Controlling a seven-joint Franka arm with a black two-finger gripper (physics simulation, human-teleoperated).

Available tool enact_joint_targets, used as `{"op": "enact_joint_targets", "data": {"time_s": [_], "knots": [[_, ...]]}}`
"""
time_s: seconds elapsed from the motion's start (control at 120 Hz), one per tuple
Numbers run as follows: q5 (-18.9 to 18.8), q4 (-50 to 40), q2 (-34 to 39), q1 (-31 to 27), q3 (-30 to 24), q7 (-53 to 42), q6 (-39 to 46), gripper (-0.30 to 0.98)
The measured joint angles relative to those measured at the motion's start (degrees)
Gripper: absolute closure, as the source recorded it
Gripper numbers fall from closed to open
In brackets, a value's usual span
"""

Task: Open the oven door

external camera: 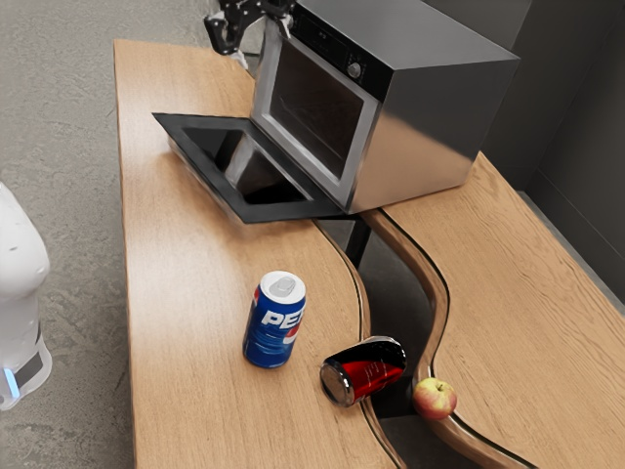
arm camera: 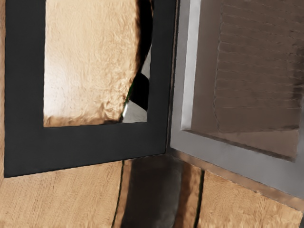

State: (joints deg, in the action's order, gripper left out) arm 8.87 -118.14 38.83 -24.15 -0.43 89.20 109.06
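At the top of the exterior view my black gripper [external camera: 252, 31] is by the oven's upper front edge, above the far end of the lowered door. Its two fingers stand apart with nothing seen between them. The oven [external camera: 430, 117] is a silver box with a black control strip and a knob. Its door [external camera: 317, 203] is folded down, wide open, sticking out low over the table with its dark frame and glass facing up. From the wrist view, the open door [arm camera: 85, 147] meets the grey rim of the oven [arm camera: 237, 159] along the hinge; the cavity is exposed.
The wooden table [external camera: 186, 322] has a curved dark gap [external camera: 395, 274] running through it. A blue Pepsi can [external camera: 274, 322] stands upright nearer the camera. Beside it a red and black can [external camera: 363, 371] lies on its side at the gap, close to an apple [external camera: 435, 399].
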Motion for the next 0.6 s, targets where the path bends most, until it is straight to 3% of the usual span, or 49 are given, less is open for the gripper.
{"op": "enact_joint_targets", "data": {"time_s": [0.083, 0.133, 0.192, 0.242, 0.308, 0.408, 0.6], "knots": [[-0.4, 14.5, -7.3, 2.8, -16.4, 3.2, -1.7, 0.00], [-2.1, 21.5, -14.2, 10.6, -20.5, 5.8, -2.4, 0.00], [-6.3, 26.8, -22.1, 25.9, -17.3, 9.3, -3.0, 0.00], [-8.6, 28.8, -27.4, 38.1, -10.0, 12.3, -3.3, 0.00], [-8.6, 28.4, -31.7, 47.3, 0.6, 16.2, -3.7, 0.00], [-7.2, 26.8, -32.9, 47.9, 9.8, 21.2, -6.4, 0.00], [-6.5, 26.0, -31.9, 48.9, 14.0, 28.5, -12.9, 0.00]]}}
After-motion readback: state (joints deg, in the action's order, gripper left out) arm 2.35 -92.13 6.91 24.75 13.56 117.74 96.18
